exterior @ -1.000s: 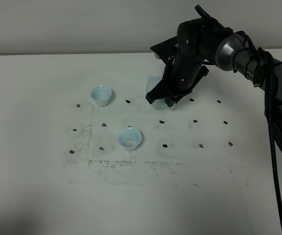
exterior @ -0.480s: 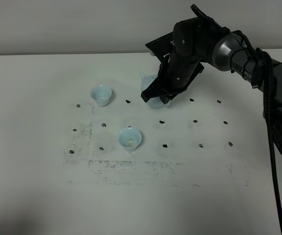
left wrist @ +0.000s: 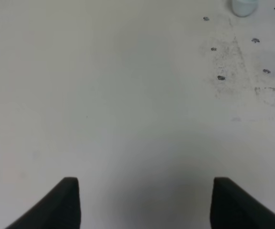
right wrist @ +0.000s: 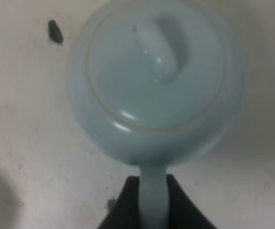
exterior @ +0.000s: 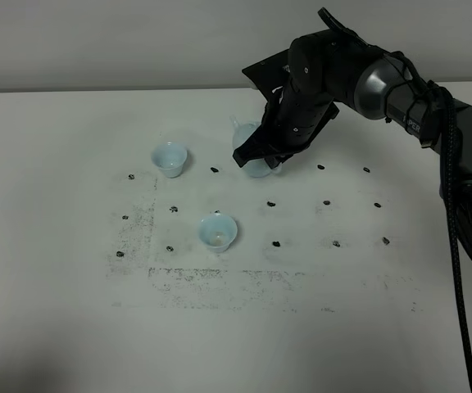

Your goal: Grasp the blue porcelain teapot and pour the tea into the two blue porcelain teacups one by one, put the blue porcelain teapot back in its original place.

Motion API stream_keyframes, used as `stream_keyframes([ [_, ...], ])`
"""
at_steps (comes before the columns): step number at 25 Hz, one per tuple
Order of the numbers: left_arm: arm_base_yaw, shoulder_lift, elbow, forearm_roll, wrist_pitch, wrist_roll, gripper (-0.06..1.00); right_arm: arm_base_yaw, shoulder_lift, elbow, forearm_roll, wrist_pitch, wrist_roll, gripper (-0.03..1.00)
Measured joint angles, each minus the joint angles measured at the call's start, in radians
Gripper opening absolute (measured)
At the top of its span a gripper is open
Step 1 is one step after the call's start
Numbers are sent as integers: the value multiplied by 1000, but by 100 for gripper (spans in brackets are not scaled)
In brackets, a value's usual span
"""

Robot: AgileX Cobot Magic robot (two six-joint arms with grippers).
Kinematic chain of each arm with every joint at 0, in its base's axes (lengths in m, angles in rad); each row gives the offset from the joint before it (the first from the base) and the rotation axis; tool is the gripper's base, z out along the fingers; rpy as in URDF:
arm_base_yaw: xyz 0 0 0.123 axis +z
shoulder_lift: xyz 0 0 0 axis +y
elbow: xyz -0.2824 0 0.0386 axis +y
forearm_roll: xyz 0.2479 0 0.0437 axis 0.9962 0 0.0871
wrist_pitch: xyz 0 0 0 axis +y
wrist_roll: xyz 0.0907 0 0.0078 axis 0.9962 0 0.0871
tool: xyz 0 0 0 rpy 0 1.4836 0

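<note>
The blue porcelain teapot (exterior: 257, 169) hangs above the table at the back centre, largely covered by my right gripper (exterior: 262, 155). The right wrist view looks down on the teapot's (right wrist: 154, 81) knobbed lid, and my right gripper (right wrist: 153, 205) is shut on its loop handle. One blue teacup (exterior: 170, 158) stands left of the teapot. The other teacup (exterior: 218, 231) stands nearer the front and has a faint tan patch inside. My left gripper (left wrist: 147, 205) is open over bare table with nothing between its fingers. The rim of a teacup (left wrist: 245, 5) just shows at the edge of that view.
The white table (exterior: 56, 246) carries rows of small black marks (exterior: 327, 202) and a smudged grey patch (exterior: 220, 282) in front of the cups. The right arm's black cable (exterior: 457, 246) hangs along the right side.
My right gripper has carried the teapot leftward and slightly farther back, closer to the far teacup. Neither cup has moved.
</note>
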Motion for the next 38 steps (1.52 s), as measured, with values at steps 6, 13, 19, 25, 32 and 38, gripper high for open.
stream_keyframes([
  [6, 0, 0, 0, 0, 0, 0, 55, 0, 0, 0, -3, -9, 1, 8],
  [13, 0, 0, 0, 0, 0, 0, 55, 0, 0, 0, -4, -24, 2, 8],
  [19, 0, 0, 0, 0, 0, 0, 55, 0, -5, 0, -4, -28, 3, 8],
  [25, 0, 0, 0, 0, 0, 0, 55, 0, -6, 0, -5, -33, 3, 8],
  [32, 0, 0, 0, 0, 0, 0, 55, 0, -7, 0, -7, -56, 4, 8],
  [38, 0, 0, 0, 0, 0, 0, 55, 0, -14, 0, -7, -67, 4, 8],
])
